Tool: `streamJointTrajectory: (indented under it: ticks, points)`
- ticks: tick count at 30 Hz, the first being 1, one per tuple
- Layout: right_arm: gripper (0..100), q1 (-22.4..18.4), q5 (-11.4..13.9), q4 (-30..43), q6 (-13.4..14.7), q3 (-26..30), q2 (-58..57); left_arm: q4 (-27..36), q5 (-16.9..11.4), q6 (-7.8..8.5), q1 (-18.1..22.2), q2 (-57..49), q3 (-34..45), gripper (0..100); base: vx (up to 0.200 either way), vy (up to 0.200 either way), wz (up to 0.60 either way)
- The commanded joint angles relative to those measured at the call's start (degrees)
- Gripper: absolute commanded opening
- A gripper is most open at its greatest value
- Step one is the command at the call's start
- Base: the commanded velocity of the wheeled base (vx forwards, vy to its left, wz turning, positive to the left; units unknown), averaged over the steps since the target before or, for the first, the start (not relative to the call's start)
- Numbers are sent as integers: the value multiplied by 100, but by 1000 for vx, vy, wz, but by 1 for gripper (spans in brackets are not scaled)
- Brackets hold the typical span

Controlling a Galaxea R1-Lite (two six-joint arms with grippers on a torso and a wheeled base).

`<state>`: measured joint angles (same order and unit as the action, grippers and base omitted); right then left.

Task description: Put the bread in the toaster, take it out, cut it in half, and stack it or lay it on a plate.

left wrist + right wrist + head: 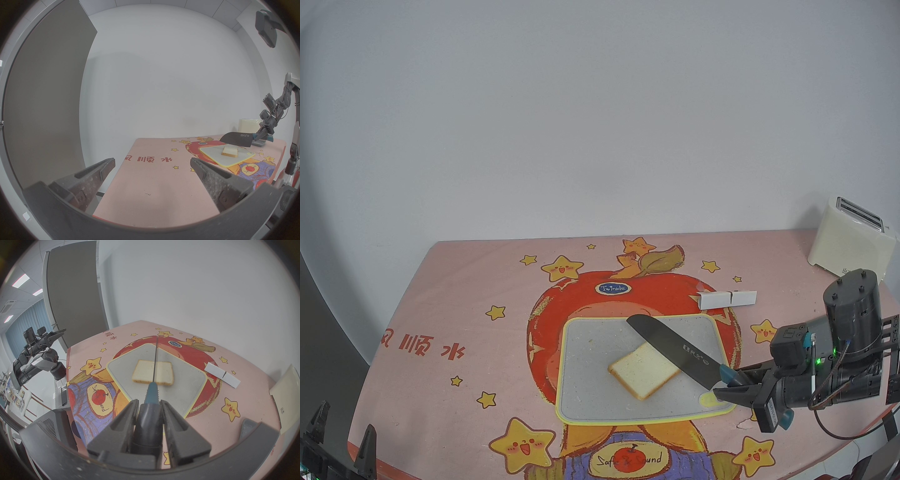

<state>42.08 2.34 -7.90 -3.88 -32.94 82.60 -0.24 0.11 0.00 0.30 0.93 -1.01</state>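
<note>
A slice of bread (643,369) (153,372) (230,151) lies flat on the grey cutting board (584,381) (187,387) (215,154) in the middle of the pink table. My right gripper (737,390) (149,415) is shut on the handle of a dark knife (674,349) (154,360) (236,139), whose blade hangs over the middle of the slice, edge down. I cannot tell whether the blade touches the bread. A cream toaster (853,236) (248,125) stands at the far right corner. My left gripper (153,175) (340,440) is open and holds nothing, off the table's near left corner.
A small white knife rest (727,299) (222,375) lies on the table just beyond the board's far right corner. The table (481,287) ends at a wall behind, and a grey panel (43,93) stands to the left of it.
</note>
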Motion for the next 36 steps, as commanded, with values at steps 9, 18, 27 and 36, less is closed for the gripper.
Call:
streamJointTrajectory:
  ticks: [9,18,27,36]
  points:
    - [0,125,-6,-115,36,16,89,-2,-20,-9,-4,-75,101,100,0,0,0]
    - [0,169,-14,-599,45,77,511,-11,-29,18,-13,-66,101,100,0,0,0]
    - [0,169,-23,-608,54,95,617,-28,-29,9,-13,-75,101,100,0,0,0]
    - [0,151,-85,-608,54,86,661,-441,-72,0,-13,-75,101,100,0,0,0]
